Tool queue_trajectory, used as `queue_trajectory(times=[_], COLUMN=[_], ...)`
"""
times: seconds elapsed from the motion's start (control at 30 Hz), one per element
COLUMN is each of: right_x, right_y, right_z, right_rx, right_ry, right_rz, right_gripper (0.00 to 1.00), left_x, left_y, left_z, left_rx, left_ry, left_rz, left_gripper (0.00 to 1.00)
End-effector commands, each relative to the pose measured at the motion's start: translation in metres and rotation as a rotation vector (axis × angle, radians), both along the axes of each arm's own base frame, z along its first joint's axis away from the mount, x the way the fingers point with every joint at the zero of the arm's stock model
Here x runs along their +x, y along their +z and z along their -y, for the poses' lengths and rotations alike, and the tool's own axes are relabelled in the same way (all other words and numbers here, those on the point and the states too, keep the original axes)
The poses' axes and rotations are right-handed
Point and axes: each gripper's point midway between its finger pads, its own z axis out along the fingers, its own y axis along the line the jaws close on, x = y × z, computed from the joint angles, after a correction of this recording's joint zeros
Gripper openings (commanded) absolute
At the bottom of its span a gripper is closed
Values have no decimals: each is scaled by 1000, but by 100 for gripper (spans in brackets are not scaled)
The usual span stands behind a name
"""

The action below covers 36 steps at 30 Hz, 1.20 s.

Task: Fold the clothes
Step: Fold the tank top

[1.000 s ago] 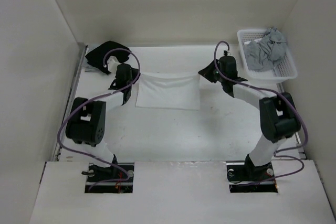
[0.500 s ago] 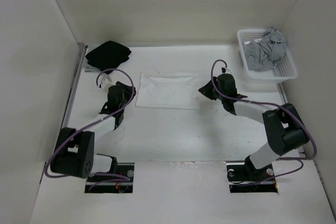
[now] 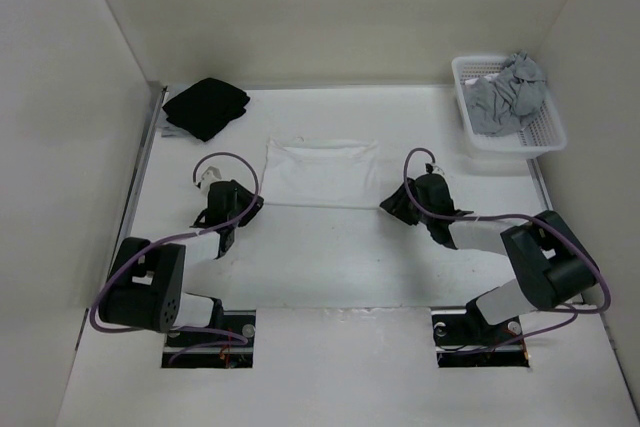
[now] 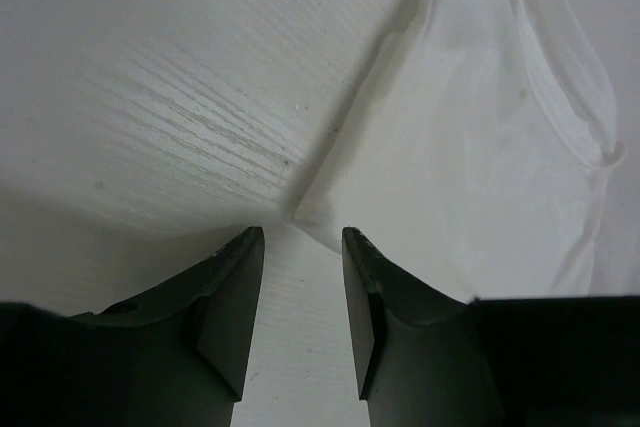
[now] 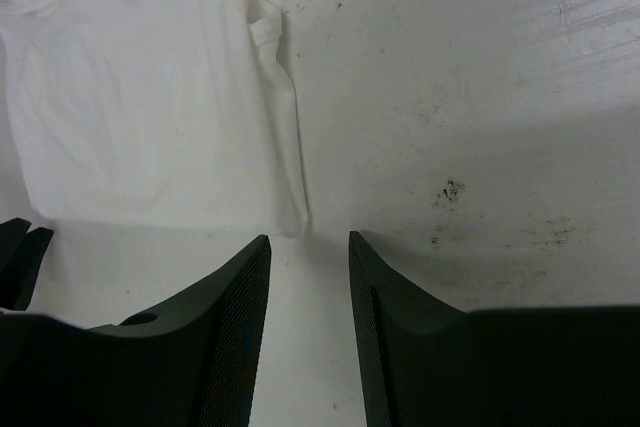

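The clothes (image 3: pixel 322 173), a white garment, lie flat on the table as a rough rectangle between the two arms. My left gripper (image 3: pixel 252 205) sits just off its near left corner, jaws open with only bare table between them. In the left wrist view the clothes (image 4: pixel 470 137) spread up and right from a corner just ahead of the left gripper (image 4: pixel 300 234). My right gripper (image 3: pixel 390 204) stands off the near right corner, open and empty. In the right wrist view the clothes (image 5: pixel 140 97) fill the upper left, their edge ending just ahead of the right gripper (image 5: pixel 308 239).
A black cloth bundle (image 3: pixel 205 106) lies at the back left of the table. A white basket (image 3: pixel 553 133) holding a grey cloth bundle (image 3: pixel 505 93) stands at the back right. White walls close in the left, back and right sides.
Both grippers have let go of the garment and opened. Both arms have drawn back toward the near edge, and the garment now lies flat on the table.
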Motion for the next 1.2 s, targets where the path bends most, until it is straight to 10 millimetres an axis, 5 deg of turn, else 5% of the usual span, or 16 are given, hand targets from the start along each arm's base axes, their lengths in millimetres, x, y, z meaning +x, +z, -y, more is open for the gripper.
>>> queue_trajectory(times=[0.0,0.57,0.9,1.03,1.17], right_x=[13,20,30,31,3], right_y=[22,13,14,36,78], right_z=[-12,-26,-30,-25,-27], right_rx=[55,113,126,143,154], right_ry=[2,13,10,-7,39], right_rz=[67,24,44,127,219], right_gripper=[42,31,6,1,1], left_x=[4,14,16,17,5], left_y=[4,-8,-4,17,73], left_z=[4,10,8,13,27], left_rx=[0,-24,-28,-42,-88], left_ry=[-24,-24,-15,-31,-88], left_rz=[22,5,28,87,198], left_gripper=[35,20,6,2,1])
